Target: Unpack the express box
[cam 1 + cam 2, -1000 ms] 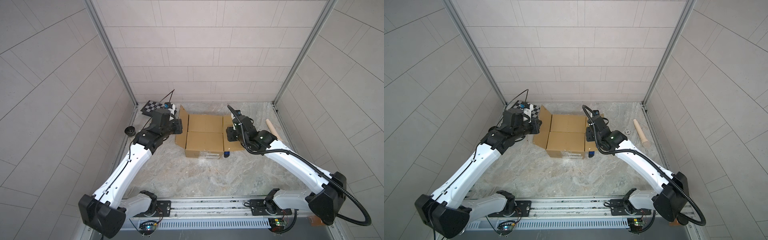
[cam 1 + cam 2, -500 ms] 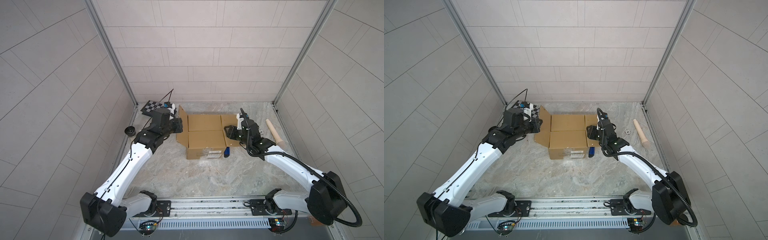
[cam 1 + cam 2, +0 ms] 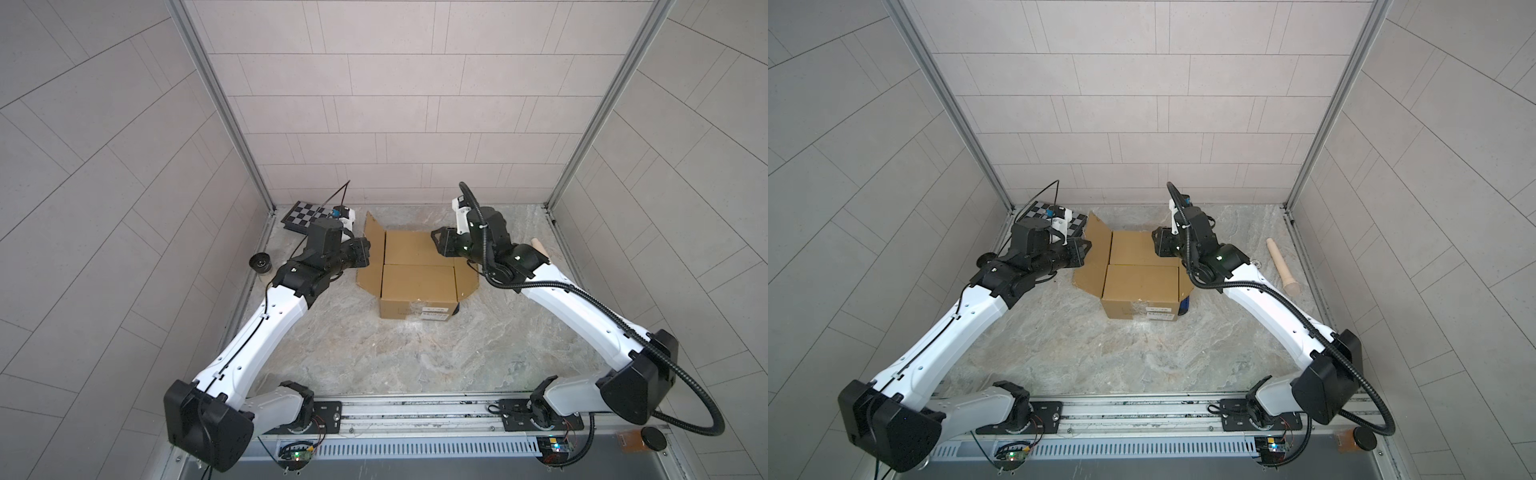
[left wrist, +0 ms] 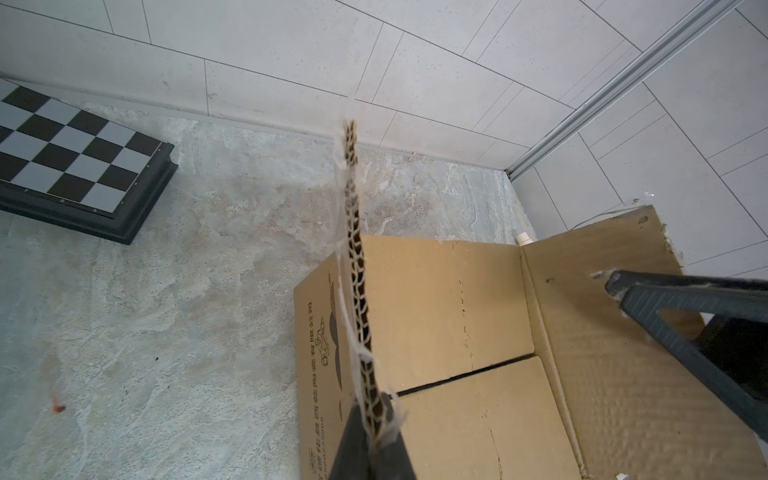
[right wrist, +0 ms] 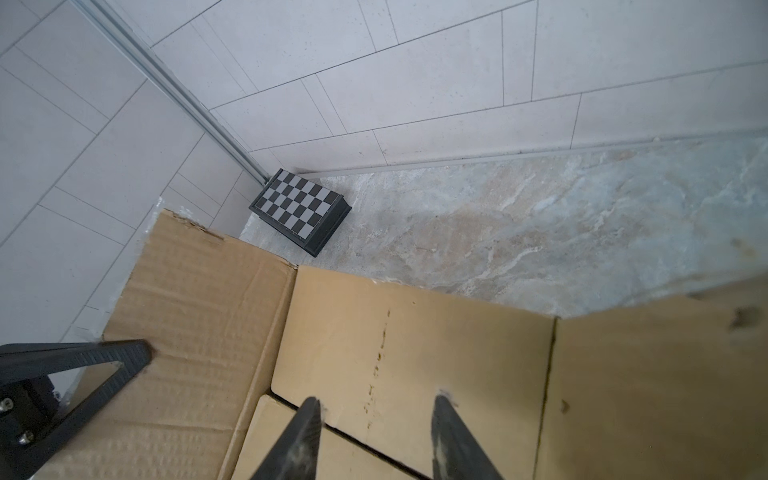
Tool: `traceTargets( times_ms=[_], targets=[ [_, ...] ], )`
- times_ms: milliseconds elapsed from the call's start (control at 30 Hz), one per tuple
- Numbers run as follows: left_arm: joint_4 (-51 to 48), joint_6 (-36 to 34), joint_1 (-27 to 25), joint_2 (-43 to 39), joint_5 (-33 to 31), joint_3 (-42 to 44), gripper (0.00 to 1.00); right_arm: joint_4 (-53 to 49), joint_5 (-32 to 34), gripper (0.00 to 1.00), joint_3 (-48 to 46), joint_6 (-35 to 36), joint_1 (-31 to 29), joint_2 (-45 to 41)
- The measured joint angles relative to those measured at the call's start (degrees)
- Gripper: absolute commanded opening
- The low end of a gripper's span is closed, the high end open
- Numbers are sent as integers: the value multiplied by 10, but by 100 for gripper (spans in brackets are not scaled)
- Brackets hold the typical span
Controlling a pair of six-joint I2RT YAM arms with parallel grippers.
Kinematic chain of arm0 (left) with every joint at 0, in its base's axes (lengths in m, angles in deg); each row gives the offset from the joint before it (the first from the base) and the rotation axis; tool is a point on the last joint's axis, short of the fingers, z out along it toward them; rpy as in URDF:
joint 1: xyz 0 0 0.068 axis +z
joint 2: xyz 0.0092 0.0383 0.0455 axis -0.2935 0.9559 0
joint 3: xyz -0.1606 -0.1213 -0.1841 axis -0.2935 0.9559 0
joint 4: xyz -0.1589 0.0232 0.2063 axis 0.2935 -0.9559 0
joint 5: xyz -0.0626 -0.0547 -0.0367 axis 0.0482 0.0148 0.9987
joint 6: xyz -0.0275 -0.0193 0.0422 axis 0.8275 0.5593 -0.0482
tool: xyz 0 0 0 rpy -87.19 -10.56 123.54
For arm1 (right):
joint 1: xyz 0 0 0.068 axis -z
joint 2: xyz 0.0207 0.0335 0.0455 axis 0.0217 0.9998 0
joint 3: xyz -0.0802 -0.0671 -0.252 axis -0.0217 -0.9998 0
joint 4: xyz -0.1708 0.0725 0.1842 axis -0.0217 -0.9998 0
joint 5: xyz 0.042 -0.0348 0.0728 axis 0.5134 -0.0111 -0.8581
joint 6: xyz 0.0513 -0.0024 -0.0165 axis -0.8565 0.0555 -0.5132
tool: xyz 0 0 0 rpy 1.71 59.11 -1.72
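— Where is the express box sitting?

— Upright on the marbled desk, between the two arms. Both top views show its white label on the side facing the arm bases.

— Is it opened?

— Partly. The left outer flap stands up at the box's left edge. The right outer flap is folded out past its right edge. The two inner flaps lie flat over the opening and meet at a narrow seam across the box's top.

— The left hand?

— Clenched on the left outer flap. The left wrist view looks straight along the flap's corrugated edge, which runs down between the fingertips. Shreds of clear tape cling to that edge.

— And the right hand?

— Released, with nothing in it. Its fingers are spread apart above the inner flap farther from the label, close to the seam. Whether the tips touch the cardboard I cannot tell.

— Anything else around the box?

— A checkered board case lies beyond the box's left flap, in the corner. A pale wooden stick lies well to the box's right. A small blue thing is just beside its lower right corner. A little black round object sits left of the box, near the wall.
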Motion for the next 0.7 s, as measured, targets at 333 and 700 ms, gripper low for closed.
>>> traceTargets(
  times_ms=[333, 700],
  targets=[
    [5, 5, 0, -1, -2, 4, 0, -167, 86, 48, 81, 51, -100, 117],
    [10, 11, 0, -9, -4, 15, 0, -177, 111, 60, 31, 17, -108, 132]
  ],
)
